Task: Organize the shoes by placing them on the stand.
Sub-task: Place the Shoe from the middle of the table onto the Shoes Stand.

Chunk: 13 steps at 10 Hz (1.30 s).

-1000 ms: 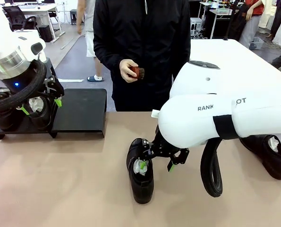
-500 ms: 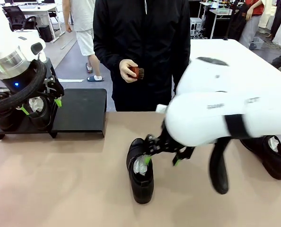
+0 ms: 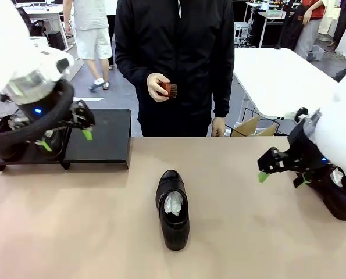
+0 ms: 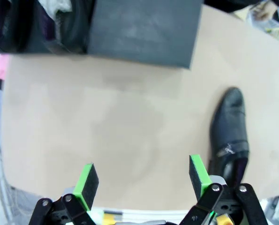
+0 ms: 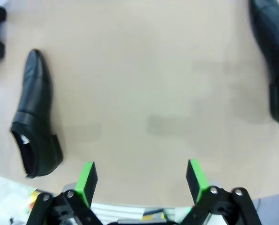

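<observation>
Leather catches the light mid-desk: 1 glossy black shoe [image 3: 173,212] lies alone there. Its long axis runs from my side toward the person [image 3: 175,58], with the pointed toe away and the heel and pale insole nearer me. It sits between my arms, down and to the right of my left claw [image 3: 66,139] and to the left of my right claw [image 3: 282,177]. I judge the right one slightly nearer.

Both claws hang with green pads spread apart and nothing between them. A 2nd shoe [image 3: 335,197] rests at the desk's right end, just beside the right claw. The left claw hovers by the front of the stand [image 3: 103,131], a matte black, flat-topped bench. The parked shoes [image 4: 66,21] fill its left end and its right half is bare.

With the shoe lying that way, I think the pads should close across its width at the stiff heel collar. The polished upper looks slippery. The desk [image 3: 91,232] is plain smooth tan.
</observation>
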{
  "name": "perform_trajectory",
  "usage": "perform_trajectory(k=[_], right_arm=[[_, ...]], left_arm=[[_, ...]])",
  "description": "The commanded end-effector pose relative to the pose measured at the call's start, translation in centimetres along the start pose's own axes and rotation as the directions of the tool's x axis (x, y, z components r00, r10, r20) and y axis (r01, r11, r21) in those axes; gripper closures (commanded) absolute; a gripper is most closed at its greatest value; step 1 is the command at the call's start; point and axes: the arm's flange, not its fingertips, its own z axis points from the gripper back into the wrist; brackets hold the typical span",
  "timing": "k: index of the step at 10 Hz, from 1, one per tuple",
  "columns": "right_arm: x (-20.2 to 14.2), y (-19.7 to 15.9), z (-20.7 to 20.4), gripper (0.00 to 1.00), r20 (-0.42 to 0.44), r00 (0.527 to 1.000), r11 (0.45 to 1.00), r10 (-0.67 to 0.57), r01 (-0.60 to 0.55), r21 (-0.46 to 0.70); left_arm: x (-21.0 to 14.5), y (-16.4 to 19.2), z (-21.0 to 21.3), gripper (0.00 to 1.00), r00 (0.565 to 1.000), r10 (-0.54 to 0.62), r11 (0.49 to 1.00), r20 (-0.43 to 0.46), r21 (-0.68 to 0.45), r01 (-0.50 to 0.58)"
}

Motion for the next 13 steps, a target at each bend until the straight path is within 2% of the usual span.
perform_trajectory(k=[1,2,3,4,5,7,8,10,13], right_arm=[[-0.7,-1.9,-1.6,0.00,-0.023,0.999,0.999,-0.048,0.049,0.021],[-0.5,-2.4,-1.9,0.00,-0.033,0.995,0.995,-0.098,0.098,0.023],[0.4,-1.0,-0.2,0.00,-0.006,1.000,1.000,-0.028,0.028,-0.001],[0.4,-1.0,-0.2,0.00,-0.006,1.000,1.000,-0.028,0.028,-0.001],[0.4,-1.0,-0.2,0.00,-0.006,1.000,1.000,-0.028,0.028,-0.001],[0.4,-1.0,-0.2,0.00,-0.006,1.000,1.000,-0.028,0.028,-0.001],[0.4,-1.0,-0.2,0.00,-0.006,1.000,1.000,-0.028,0.028,-0.001],[0.4,-1.0,-0.2,0.00,-0.006,1.000,1.000,-0.028,0.028,-0.001],[0.4,-1.0,-0.2,0.00,-0.006,1.000,1.000,-0.028,0.028,-0.001]], left_arm=[[-3.5,-3.6,0.1,0.00,0.988,0.123,0.989,-0.089,-0.076,-0.129],[-3.3,-3.8,0.2,0.00,0.987,0.137,0.986,-0.084,-0.081,-0.144],[-2.3,-2.4,0.0,0.00,0.998,0.041,0.999,-0.045,-0.027,-0.042],[-2.3,-2.4,0.0,0.00,0.998,0.041,0.999,-0.045,-0.027,-0.042],[-4.1,-4.4,0.0,0.00,0.994,0.080,0.995,-0.077,-0.052,-0.084],[-7.1,-8.8,-2.3,0.00,0.988,0.055,0.995,-0.148,-0.079,-0.067],[-8.9,-11.7,-3.5,0.00,0.983,0.006,0.994,-0.184,-0.110,-0.027],[-11.1,-15.9,-6.0,0.00,0.976,-0.107,0.989,-0.191,-0.122,0.084],[-13.2,-21.2,-8.5,0.00,0.953,-0.264,0.960,-0.147,-0.132,0.246]])
